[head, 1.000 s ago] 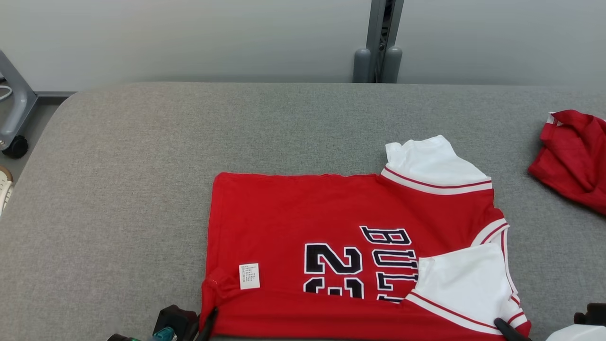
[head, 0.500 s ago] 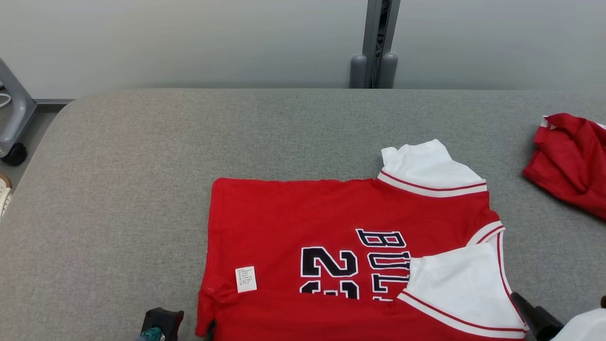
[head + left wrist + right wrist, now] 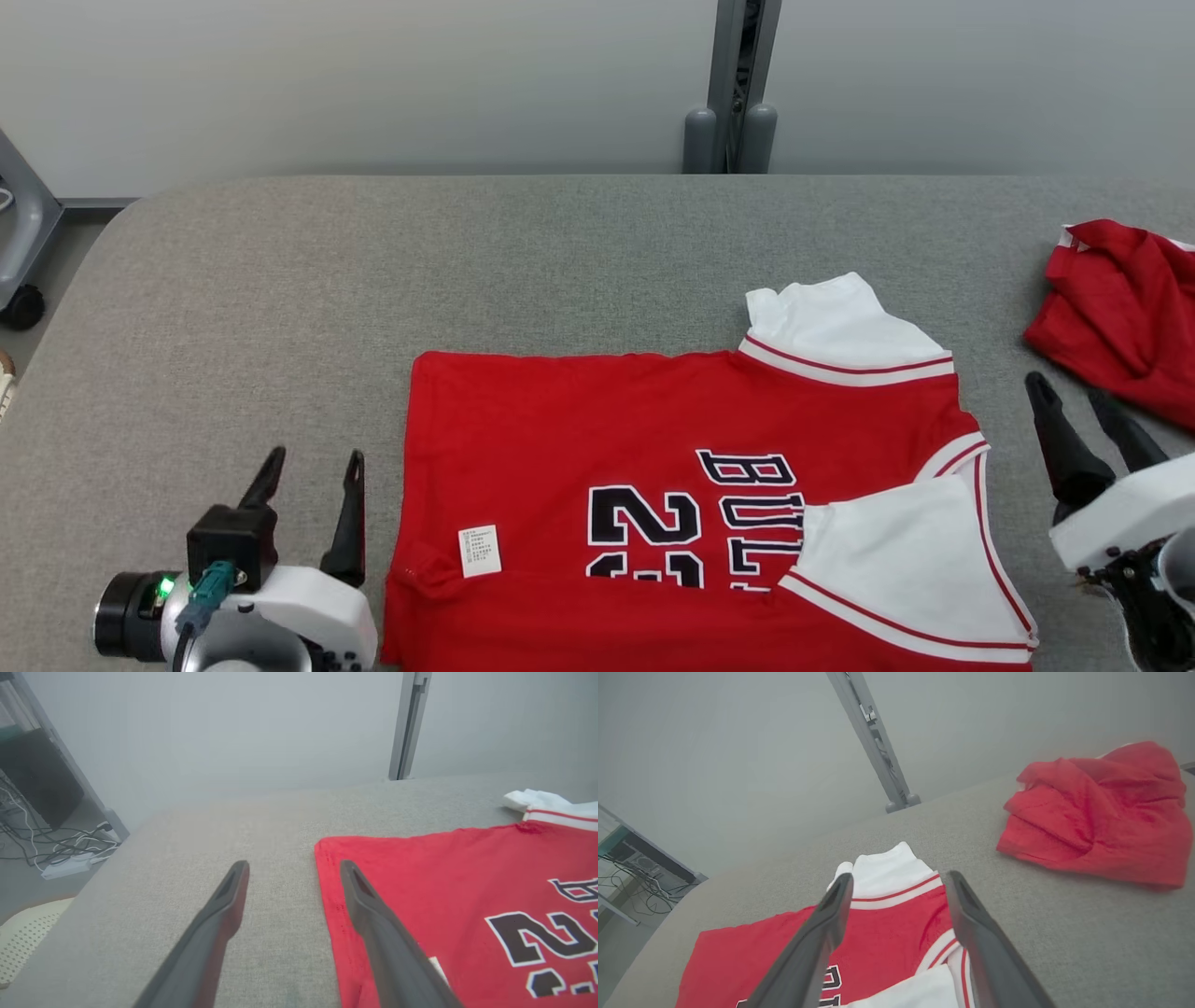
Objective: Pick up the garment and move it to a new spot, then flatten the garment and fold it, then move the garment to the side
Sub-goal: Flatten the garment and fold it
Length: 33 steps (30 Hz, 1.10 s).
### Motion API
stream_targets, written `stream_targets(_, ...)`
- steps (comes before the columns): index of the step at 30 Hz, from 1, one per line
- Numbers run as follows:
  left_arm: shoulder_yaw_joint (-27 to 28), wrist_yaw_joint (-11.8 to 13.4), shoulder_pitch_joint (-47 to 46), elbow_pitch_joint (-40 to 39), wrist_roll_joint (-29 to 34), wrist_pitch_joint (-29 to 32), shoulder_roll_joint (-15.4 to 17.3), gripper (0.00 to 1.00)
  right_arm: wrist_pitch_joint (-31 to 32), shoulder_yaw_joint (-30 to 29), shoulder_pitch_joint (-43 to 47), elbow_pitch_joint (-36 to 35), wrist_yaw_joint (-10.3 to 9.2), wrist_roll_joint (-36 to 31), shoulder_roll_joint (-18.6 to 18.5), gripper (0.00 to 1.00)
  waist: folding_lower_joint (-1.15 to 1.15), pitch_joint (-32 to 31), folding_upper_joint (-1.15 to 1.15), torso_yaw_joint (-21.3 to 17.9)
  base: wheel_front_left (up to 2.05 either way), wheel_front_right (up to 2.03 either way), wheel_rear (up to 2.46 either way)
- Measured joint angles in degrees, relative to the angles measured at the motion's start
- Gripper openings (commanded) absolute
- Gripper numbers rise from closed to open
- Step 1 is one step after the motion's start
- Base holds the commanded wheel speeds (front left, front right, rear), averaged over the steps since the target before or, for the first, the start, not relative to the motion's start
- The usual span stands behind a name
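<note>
The garment (image 3: 579, 420) is a red jersey with white, stripe-edged sleeves, black white-outlined lettering and numerals, and a small white label near its hem. It lies flat on the grey tabletop (image 3: 467, 261), turned sideways with the sleeves to the right. Its near side is folded over the print, one white sleeve lying on the red body.

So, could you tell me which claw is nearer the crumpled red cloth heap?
Right. The right claw is just beside the crumpled red cloth heap; the left claw is far off, beyond the red numbered jersey.
</note>
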Motion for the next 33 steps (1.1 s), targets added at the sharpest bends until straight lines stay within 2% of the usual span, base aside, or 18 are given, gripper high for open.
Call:
stream_targets(6, 1.2, 0.0, -4.4, 1.9, 0.6, -7.6, -4.1, 1.00, -8.7, 6.2, -2.2, -2.6, 0.00, -6.0, 0.0, 1.00, 0.00, 1.2, 0.00, -0.6, 0.00, 0.00, 0.00)
stream_targets(15, 1.3, -3.4, -7.0, 10.8, 2.0, -10.3, -9.8, 1.00, -18.9, 9.5, -2.7, 3.8, 0.00, -9.3, 0.0, 1.00, 0.00, 2.2, 0.00, -1.9, 0.00, 0.00, 0.00)
stream_targets(26, 6.6, -7.1, -6.8, 13.4, 6.2, -10.3, -13.0, 1.00, -22.4, 10.1, -4.5, 9.7, 0.00, -9.5, 0.0, 1.00, 0.00, 3.2, 0.00, -2.8, 0.00, 0.00, 0.00)
stream_targets(33, 7.8, -9.4, -9.0, 19.2, 7.0, -9.5, -13.0, 1.00, -21.1, 10.2, -8.2, 10.0, 0.00, -10.7, -0.3, 1.00, 0.00, 5.3, 0.00, -2.9, 0.00, 0.00, 0.00)
